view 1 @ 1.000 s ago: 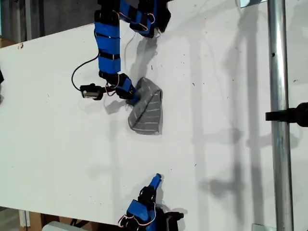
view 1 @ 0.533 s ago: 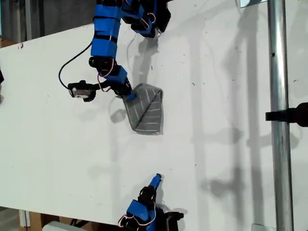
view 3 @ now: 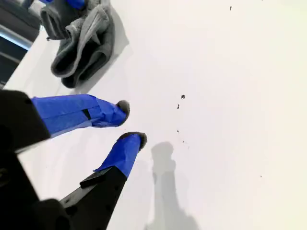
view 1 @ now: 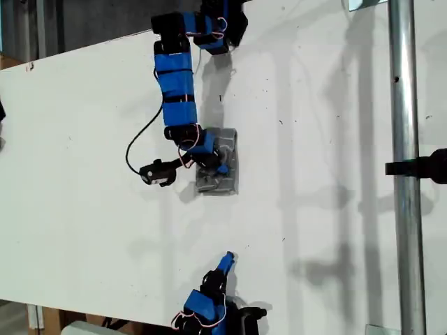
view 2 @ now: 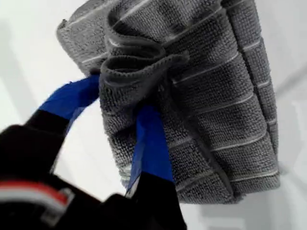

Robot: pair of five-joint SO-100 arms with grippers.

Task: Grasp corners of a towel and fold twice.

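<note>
The grey towel [view 1: 228, 148] with thin white stripes lies folded in a compact bundle near the middle of the white table [view 1: 314, 105]. My first gripper [view 1: 219, 169] reaches in from the exterior view's top and sits on the towel. In the first wrist view this gripper [view 2: 122, 98] is opening around a bunched fold of the towel [view 2: 216, 86], which is lifted slightly; I cannot tell whether that fold is a corner. My second gripper [view 1: 227, 260] rests near the exterior view's bottom edge, away from the towel. Its blue fingertips [view 3: 120, 108] stand slightly apart with nothing between them, and the towel [view 3: 81, 38] lies beyond.
A vertical metal pole [view 1: 404, 139] with a black clamp [view 1: 419, 167] stands at the exterior view's right. A black cable [view 1: 136, 150] loops beside the first arm. The table's edge runs along the exterior view's top left and bottom left.
My first gripper swung from the towel's left side in the exterior view across and down over it, dragging cloth along. The towel went from a splayed wedge to a narrower bundle. The second arm stayed still.
</note>
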